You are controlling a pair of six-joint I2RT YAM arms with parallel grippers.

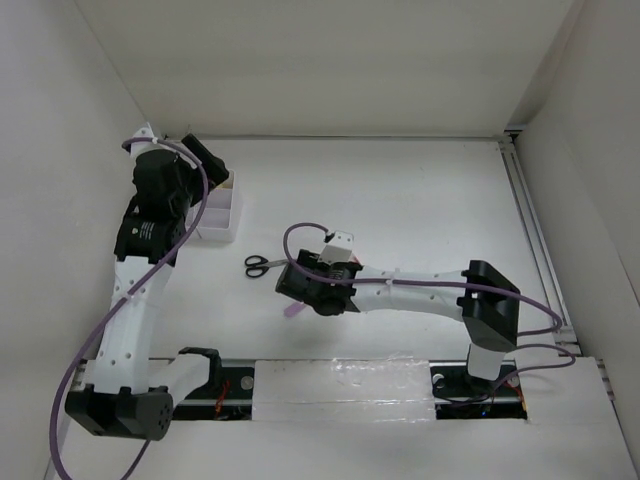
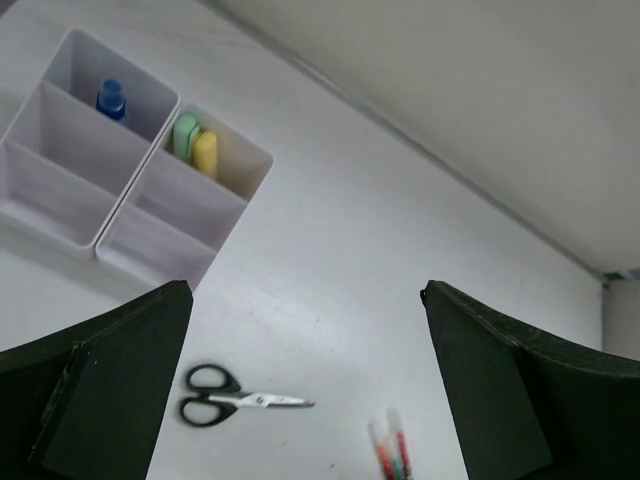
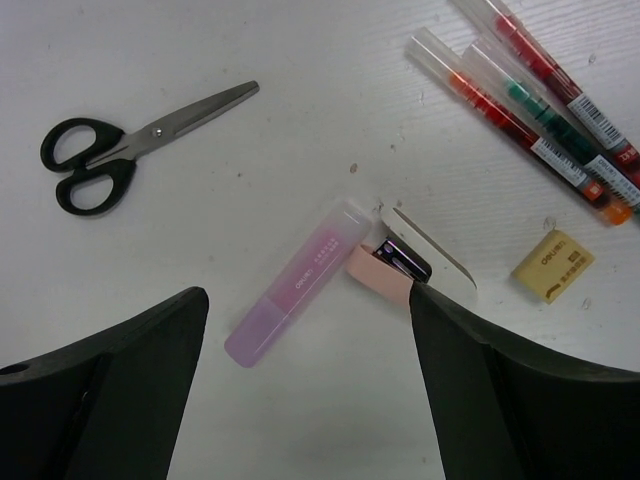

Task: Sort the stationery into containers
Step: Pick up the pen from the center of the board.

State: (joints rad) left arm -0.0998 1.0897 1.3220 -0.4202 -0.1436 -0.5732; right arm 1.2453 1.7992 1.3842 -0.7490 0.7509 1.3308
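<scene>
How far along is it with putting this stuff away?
Under halfway. Done: blue-capped bottle, green highlighter and yellow highlighter sit in the organizer. In hand: nothing; the open right gripper hovers over the pink highlighter. Left on the table: scissors, pens, tan eraser, pink-and-white stapler.

scissors [image 3: 110,150] left of highlighter [image 3: 297,282] | pens [image 3: 530,110] right | stapler [image 3: 378,276] beside highlighter

The scissors [image 3: 150,130] have glossy black plastic handles and bright metal blades. The pink highlighter [image 3: 295,280] is frosted plastic, the pens [image 3: 530,110] clear plastic, the organizer box [image 2: 160,250] milky plastic, and the bench [image 3: 300,60] matt white.
</scene>
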